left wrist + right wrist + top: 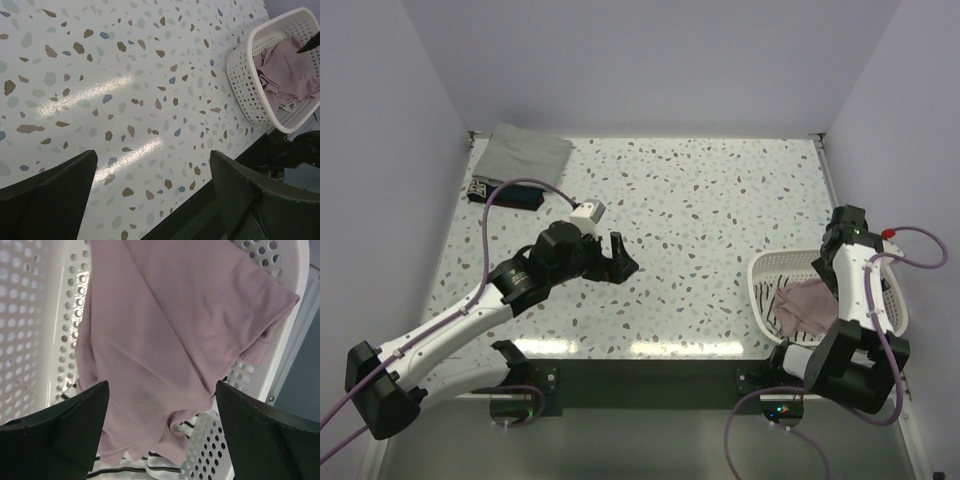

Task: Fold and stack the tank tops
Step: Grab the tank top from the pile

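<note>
A dusty pink tank top (165,330) lies crumpled in the white basket (765,272); it also shows in the top view (808,302) and the left wrist view (285,70). A white top with thin black stripes (160,471) peeks out under it. A folded grey-green top (525,152) lies at the far left corner, with a dark flat item (508,194), perhaps the navy top, beside it. My right gripper (162,390) is open just above the pink top, holding nothing. My left gripper (154,155) is open and empty over the bare table, left of centre (618,262).
The basket (250,95) stands at the table's near right edge. The speckled table (700,200) is walled on the left, back and right. A purple cable (490,215) loops from the left arm over the dark item.
</note>
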Tool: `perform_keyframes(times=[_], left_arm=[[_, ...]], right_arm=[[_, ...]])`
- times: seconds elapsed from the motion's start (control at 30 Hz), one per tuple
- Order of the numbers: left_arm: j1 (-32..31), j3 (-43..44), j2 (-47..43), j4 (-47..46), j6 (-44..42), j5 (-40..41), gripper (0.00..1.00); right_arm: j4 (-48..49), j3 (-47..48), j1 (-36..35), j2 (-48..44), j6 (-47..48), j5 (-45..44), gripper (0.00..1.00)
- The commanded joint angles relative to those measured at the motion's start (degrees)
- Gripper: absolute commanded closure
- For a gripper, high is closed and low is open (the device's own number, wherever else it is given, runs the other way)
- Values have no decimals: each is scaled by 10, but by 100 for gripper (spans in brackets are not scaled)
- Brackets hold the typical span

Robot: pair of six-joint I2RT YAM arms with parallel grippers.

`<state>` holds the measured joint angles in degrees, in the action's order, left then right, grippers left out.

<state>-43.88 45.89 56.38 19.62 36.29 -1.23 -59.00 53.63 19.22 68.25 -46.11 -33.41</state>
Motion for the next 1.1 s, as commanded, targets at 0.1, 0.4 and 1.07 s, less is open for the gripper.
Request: perform_keyframes(times=[0.1, 0.4, 1.07], left_arm=[[4, 5, -22, 17, -24, -13, 0], [3, -1, -21, 21, -30, -13, 0], [15, 39, -13, 39, -39, 11, 0]], right_arm=[[84, -46, 32, 24, -24, -17, 12], [148, -125, 34, 1, -29, -3, 19], [49, 113, 33, -88, 71, 85, 100]])
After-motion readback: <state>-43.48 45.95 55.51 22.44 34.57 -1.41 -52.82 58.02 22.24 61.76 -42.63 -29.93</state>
